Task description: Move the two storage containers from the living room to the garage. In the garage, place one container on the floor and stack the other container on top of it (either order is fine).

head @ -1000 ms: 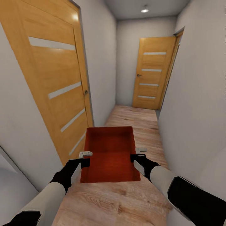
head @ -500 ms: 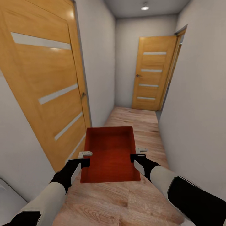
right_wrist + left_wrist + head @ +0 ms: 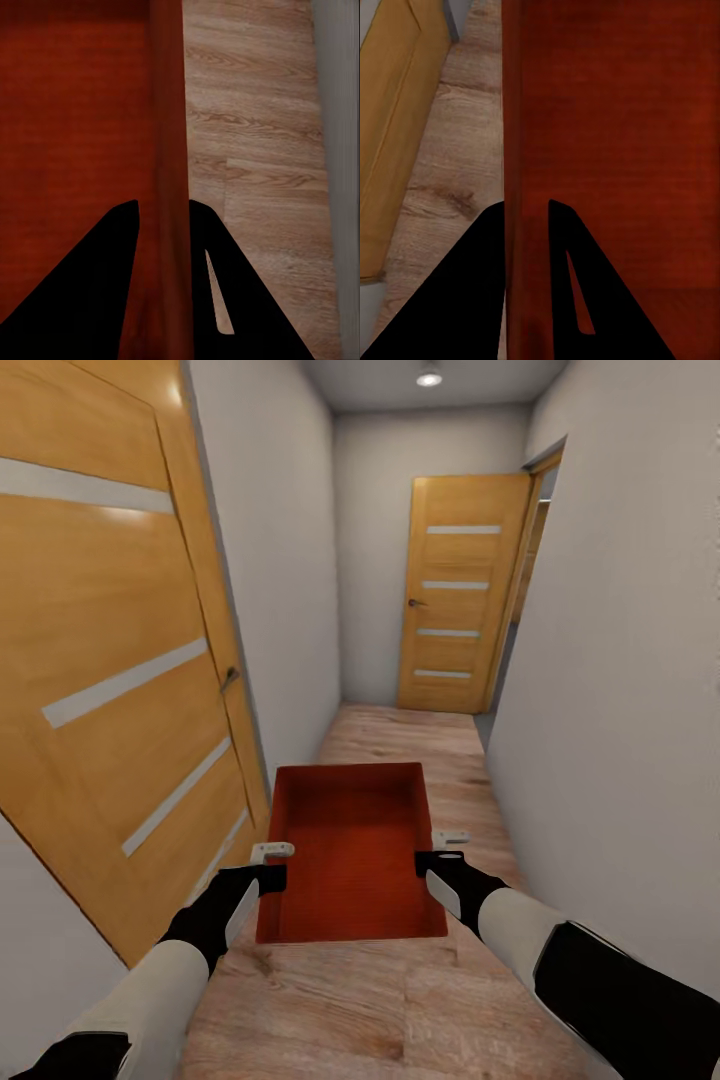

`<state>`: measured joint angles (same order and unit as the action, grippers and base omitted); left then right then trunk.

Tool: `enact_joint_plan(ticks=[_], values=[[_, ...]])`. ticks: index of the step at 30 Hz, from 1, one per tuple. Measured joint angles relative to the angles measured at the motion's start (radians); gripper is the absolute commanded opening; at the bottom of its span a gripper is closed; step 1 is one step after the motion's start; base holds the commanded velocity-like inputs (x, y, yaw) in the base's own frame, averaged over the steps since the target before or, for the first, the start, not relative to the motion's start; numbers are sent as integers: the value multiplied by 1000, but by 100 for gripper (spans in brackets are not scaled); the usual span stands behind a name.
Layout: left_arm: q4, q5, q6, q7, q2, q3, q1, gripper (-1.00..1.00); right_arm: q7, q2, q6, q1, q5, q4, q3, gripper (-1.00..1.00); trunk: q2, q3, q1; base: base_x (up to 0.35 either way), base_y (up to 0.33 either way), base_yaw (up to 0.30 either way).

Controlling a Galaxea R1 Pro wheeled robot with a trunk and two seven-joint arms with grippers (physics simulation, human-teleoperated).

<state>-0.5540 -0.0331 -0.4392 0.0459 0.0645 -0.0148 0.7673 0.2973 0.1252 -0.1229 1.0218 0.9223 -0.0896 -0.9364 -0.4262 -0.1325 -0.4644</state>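
Two end effectors carry one bin point(image 3: 350, 850) above the plank floor point(image 3: 400, 1000); the left end effector point(image 3: 270, 865) pinches its left wall, the right end effector point(image 3: 435, 853) its right wall; beyond, a door point(image 3: 110, 660) at left, another door point(image 3: 460, 595) at the corridor's end.

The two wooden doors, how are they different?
The near door on the left fills much of the head view and looks slanted; the far door at the hallway's end looks small and upright. The near door's handle sits on its right edge, the far door's on its left. Both have pale stripes.
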Motion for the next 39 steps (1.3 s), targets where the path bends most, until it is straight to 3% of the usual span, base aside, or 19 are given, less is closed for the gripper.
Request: enact_joint_plan(ticks=[20, 39], values=[[-1, 1, 0, 0, 0, 0, 0, -100, 0, 0, 0, 0, 0, 0, 0, -100, 0, 0, 0, 322, 92, -220], [-2, -1, 0, 0, -1, 1, 0, -100, 0, 1, 2, 0, -1, 0, 1, -100, 0, 0, 0, 322, 92, -23]])
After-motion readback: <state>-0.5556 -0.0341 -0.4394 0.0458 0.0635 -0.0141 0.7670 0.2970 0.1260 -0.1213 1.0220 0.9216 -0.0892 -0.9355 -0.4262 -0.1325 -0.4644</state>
